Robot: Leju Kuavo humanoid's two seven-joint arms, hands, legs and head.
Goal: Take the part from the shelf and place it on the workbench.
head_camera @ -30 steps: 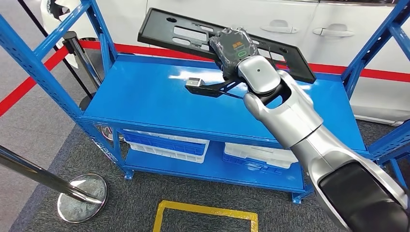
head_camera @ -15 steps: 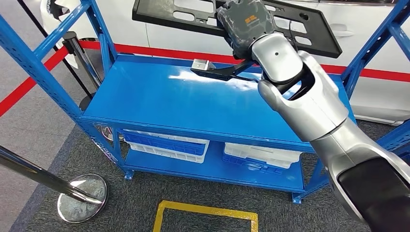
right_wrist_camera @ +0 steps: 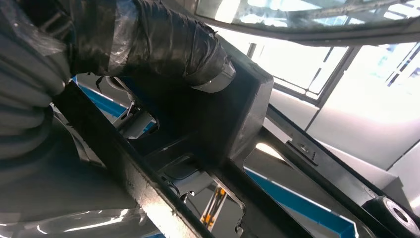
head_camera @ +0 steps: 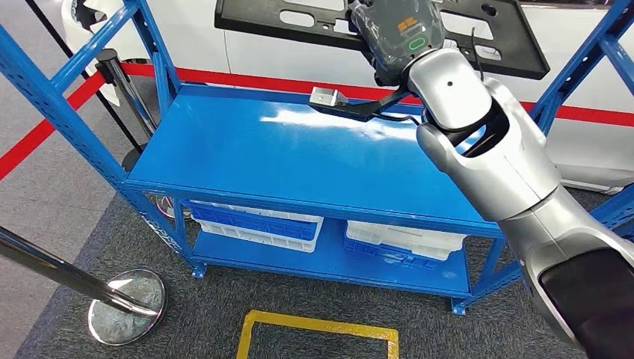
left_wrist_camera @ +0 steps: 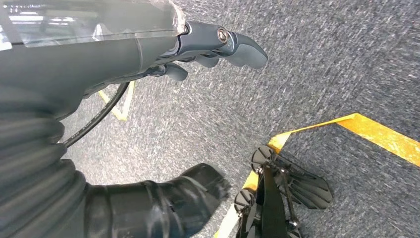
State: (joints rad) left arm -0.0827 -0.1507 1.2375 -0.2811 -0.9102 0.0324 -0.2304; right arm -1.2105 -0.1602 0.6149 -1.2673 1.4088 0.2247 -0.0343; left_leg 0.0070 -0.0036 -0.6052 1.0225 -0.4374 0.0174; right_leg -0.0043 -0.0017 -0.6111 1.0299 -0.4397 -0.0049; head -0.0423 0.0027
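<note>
The right hand [head_camera: 396, 34] holds the part [head_camera: 299, 19] up in the air above the back edge of the shelf [head_camera: 247, 153]. Under that top deck, two trays [head_camera: 254, 224] sit side by side on the lower level. A car [head_camera: 314, 56] is parked right behind the shelf, and a stanchion base [head_camera: 127, 305] sits on the floor front-left.

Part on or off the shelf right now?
Off. The right hand holds the black part up in the air, with bare blue shelf top showing beneath it.

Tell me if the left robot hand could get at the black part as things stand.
Probably not. The left robot hand hangs low over the grey carpet, while the black part is held high above the blue shelf by the right robot hand.
</note>
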